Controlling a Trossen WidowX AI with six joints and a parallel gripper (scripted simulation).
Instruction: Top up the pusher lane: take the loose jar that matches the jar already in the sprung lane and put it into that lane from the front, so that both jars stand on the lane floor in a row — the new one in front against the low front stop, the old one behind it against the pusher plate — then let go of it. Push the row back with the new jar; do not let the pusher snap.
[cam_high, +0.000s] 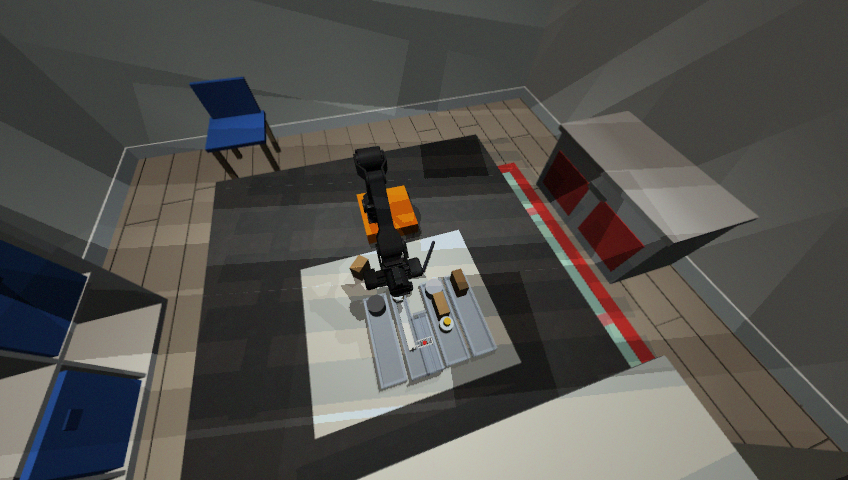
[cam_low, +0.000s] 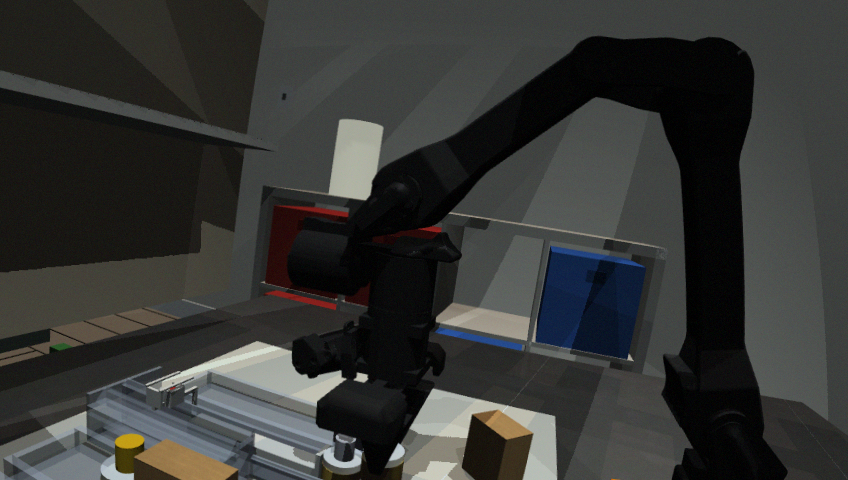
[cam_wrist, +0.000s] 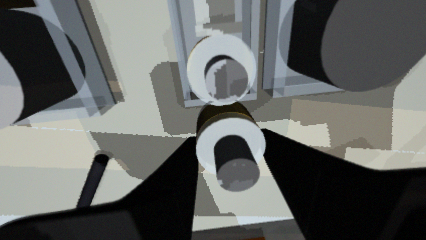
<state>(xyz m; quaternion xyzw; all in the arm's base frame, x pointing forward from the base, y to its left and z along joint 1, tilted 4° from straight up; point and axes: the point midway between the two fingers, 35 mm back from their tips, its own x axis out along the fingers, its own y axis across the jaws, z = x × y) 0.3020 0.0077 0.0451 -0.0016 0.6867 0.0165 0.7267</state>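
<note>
The tool (cam_wrist: 230, 150) is clenched on the loose jar (cam_wrist: 231, 150), white collar and dark grey cap pinched between the two black fingers. Most of the jar's amber body is hidden under the collar, so only a thin band shows. It sits just short of the sprung lane (cam_wrist: 220, 30) mouth, not inside yet. Just beyond it, the matching jar (cam_wrist: 221, 70) stands at the lane's near end, though whether the two touch is hard to call. Big dark cylinders (cam_wrist: 360, 40) left and right are cut off by the frame edges. In the exterior view the arm blocks the middle of the worktop (cam_low: 249, 356). No labels or writing are readable anywhere.
</note>
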